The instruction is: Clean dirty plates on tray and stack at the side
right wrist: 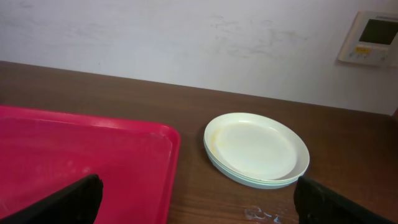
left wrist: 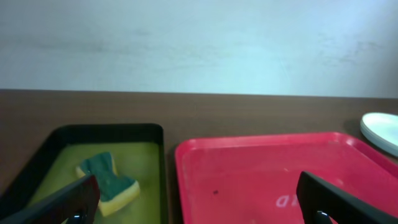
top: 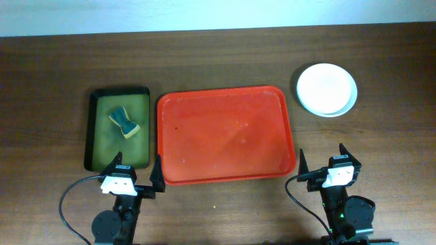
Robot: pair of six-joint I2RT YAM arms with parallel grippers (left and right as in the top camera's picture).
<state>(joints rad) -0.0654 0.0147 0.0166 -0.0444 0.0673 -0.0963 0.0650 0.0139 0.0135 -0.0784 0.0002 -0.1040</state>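
The plates (right wrist: 256, 149) sit stacked on the table, just off the far right corner of the red tray (top: 227, 135), which is bare. The top plate seems to have a faint yellow tinge at its left rim, so maybe not fully clean. The sponge (top: 124, 122) lies in the dark green tray (top: 88, 129). The left gripper (top: 138, 163) and right gripper (top: 322, 153) are both spread wide and hold nothing. Going back in to re-wipe could knock the stack askew.

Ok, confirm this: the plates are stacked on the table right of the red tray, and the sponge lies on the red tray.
Wrong on the sponge: it lies in the smaller dark tray, left of the red tray, as the overhead view shows. The plates are stacked on the table right of the red tray.
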